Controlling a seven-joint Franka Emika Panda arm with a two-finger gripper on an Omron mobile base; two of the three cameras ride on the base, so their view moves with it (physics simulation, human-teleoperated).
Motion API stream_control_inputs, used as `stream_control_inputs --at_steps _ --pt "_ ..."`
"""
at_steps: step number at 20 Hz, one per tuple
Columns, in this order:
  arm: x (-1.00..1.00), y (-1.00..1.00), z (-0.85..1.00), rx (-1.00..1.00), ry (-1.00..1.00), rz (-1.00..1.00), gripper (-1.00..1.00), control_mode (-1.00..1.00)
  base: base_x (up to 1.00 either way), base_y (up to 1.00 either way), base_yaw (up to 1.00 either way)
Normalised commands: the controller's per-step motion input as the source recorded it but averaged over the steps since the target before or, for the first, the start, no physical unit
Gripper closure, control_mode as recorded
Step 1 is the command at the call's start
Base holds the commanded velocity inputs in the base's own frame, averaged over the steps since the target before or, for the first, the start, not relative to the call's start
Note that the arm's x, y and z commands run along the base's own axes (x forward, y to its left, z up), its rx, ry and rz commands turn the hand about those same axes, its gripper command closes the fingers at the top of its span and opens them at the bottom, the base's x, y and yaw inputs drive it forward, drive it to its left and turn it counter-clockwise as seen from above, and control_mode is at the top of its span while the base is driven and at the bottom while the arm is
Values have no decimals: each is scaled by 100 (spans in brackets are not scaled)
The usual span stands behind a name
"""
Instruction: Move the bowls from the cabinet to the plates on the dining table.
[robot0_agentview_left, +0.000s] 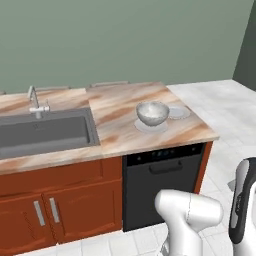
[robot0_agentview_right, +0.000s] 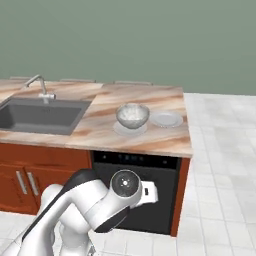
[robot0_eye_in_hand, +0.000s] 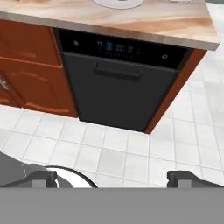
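Speckled grey round bowl (robot0_agentview_left: 153, 112) sits on flat pale plate (robot0_agentview_left: 150, 125), marble-veined table (robot0_agentview_left: 120, 127).

grey speckled bowl (robot0_agentview_left: 153, 112) upright on plate (robot0_agentview_left: 150, 125), second plate (robot0_agentview_left: 179, 113) just beside

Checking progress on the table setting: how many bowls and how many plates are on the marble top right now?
Bowls: 1, the grey speckled bowl, on a plate
Plates: 2, the other plate bare
Total: 3
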Motion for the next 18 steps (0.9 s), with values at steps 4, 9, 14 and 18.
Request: stream_control_inputs --at_steps 4,9,14,18 --pt "0 0 0 0 0 0 -100 100 12 -25 -44" --pt "0 0 0 0 0 0 -100 100 11 -20 -45" --pt "0 0 0 0 0 0 -100 100 11 -19 -45" --pt "0 0 0 0 0 0 -100 100 10 -19 -45"
